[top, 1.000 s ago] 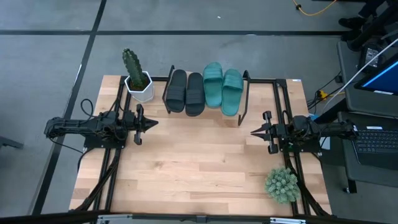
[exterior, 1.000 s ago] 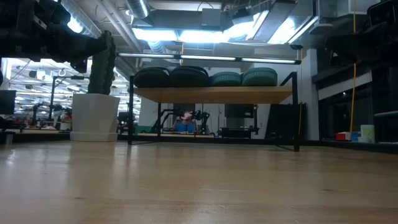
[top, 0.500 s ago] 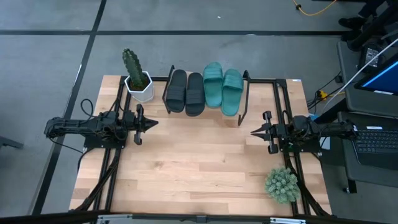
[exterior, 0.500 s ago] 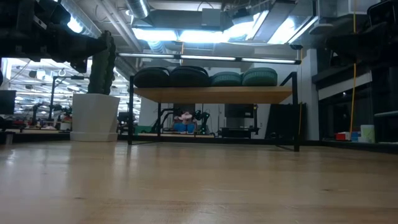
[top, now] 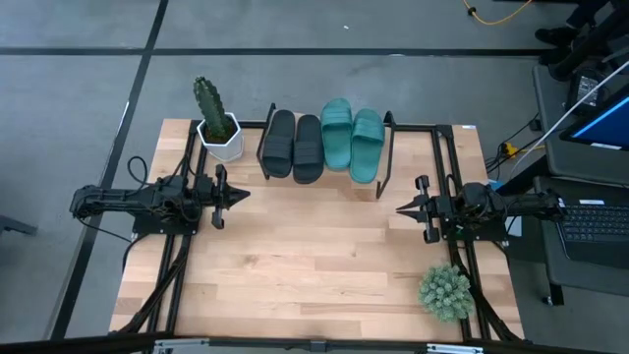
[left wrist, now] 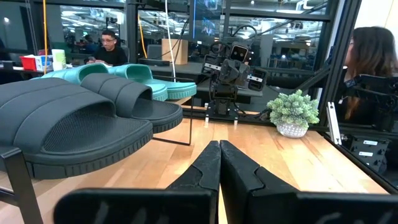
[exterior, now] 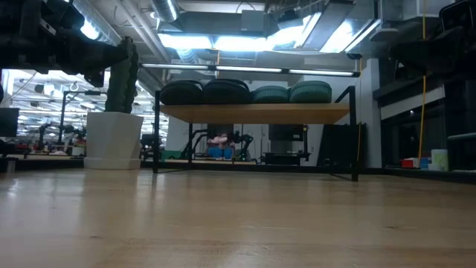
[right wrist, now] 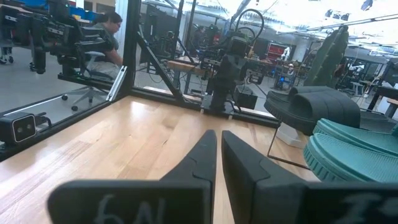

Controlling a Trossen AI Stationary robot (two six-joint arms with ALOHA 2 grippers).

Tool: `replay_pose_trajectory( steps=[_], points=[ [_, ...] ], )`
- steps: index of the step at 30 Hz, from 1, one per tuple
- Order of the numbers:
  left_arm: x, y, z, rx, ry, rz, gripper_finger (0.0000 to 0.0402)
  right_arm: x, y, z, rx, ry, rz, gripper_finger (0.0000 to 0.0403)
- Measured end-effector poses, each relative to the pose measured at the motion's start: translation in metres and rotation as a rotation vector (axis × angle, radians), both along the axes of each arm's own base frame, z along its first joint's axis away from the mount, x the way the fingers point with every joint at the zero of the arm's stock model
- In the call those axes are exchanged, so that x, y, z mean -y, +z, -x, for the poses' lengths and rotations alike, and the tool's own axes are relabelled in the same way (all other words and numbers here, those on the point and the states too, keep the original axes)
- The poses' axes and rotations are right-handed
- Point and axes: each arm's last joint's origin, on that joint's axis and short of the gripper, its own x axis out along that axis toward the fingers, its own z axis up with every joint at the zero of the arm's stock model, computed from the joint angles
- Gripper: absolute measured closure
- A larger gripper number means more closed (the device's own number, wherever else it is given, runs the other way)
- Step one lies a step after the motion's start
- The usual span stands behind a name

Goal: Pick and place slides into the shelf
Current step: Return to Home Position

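Your pressed-together left hand (top: 239,194) and right hand (top: 403,208) could only jolt the wooden wire-legged shelf (exterior: 253,113) at 12 o'clock, spilling its black rubber slides (top: 280,143) and teal rubber slides (top: 366,145).

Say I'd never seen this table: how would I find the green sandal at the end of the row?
At the table's far edge, a low shelf stands beside a potted cactus. Four slides lie on it in a row: two black slides nearer the cactus, then two teal. Yours is the end teal slide, farthest from the cactus, with a neighbour on one side only.
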Motion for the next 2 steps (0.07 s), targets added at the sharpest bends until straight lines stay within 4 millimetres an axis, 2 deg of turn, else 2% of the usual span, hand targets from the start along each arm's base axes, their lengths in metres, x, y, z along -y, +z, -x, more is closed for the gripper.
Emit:
replay_pose_trajectory(
  steps=[2],
  points=[
    [0.0000,0.0000,0.0000,0.000,0.000,0.000,0.0401,0.0000,0.0000,0.0000,0.000,0.000,0.000,0.0375]
  ],
)
